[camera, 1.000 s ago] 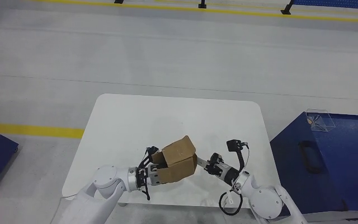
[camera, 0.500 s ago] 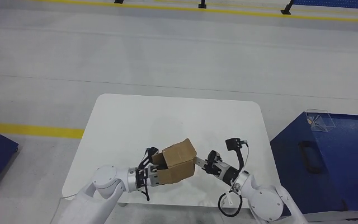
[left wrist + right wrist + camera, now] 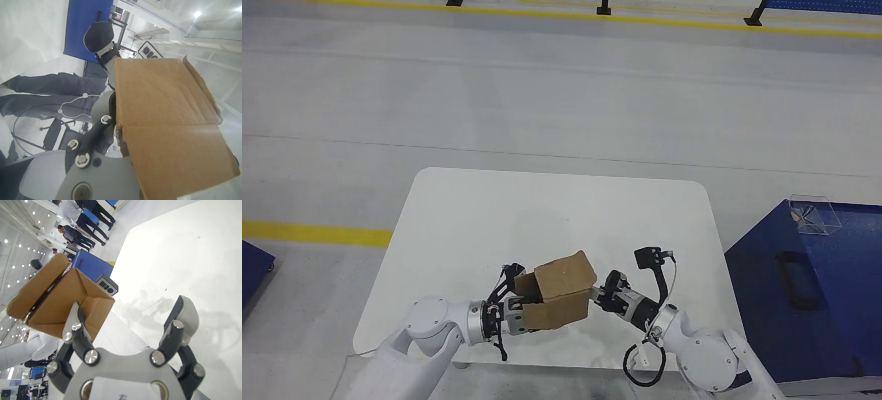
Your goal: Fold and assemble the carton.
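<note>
At both ends of the carton (image 3: 554, 290): a one-sided hold that could let it twist

From above, we see the brown carton held over the near part of the white table (image 3: 542, 205), with the left gripper (image 3: 513, 304) at its left end and the right gripper (image 3: 601, 292) against its right end. From the left wrist, one finger (image 3: 98, 36) lies along the carton's edge. Its partner is hidden behind the cardboard, so we judge the grip to be a thin pinch on one wall. From the right wrist, the fingers (image 3: 184, 311) stand wide apart and hold nothing, one just touching a side panel (image 3: 98, 309). We fear a push there would pivot the carton in that pinch, or crease the flap (image 3: 37, 285) standing ajar instead of folding it.
</note>
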`<action>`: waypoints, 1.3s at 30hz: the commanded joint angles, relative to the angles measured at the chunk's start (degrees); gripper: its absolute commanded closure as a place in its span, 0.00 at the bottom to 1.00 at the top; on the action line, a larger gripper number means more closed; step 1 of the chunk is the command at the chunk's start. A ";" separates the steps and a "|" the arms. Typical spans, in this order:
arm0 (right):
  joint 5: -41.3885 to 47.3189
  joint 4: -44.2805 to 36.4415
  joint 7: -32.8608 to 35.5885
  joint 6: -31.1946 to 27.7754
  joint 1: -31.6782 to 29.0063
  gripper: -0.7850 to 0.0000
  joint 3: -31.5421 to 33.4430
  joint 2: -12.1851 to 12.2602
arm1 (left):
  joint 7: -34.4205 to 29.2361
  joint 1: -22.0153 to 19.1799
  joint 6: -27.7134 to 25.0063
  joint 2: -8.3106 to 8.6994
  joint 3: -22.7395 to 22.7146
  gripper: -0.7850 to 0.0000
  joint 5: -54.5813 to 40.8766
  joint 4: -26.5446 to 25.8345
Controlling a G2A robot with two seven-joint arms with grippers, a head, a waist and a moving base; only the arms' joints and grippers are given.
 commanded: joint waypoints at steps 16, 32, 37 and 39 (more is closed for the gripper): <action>5.74 1.21 3.17 -3.39 -1.55 0.00 3.16 0.39 | -1.72 0.22 1.41 -0.12 0.21 1.00 -2.63 -0.60; 20.16 3.02 -0.79 -6.93 -5.61 0.00 16.51 1.00 | 3.98 -0.48 -0.37 -0.16 -0.22 1.00 1.76 -2.67; 20.16 3.02 -0.79 -6.93 -5.61 0.00 16.51 1.00 | 16.20 -0.54 17.60 0.85 -3.96 1.00 7.72 -15.39; 20.16 3.02 -0.79 -6.93 -5.61 0.00 16.51 1.00 | 23.31 -1.54 30.04 0.56 -4.86 1.00 3.66 -19.21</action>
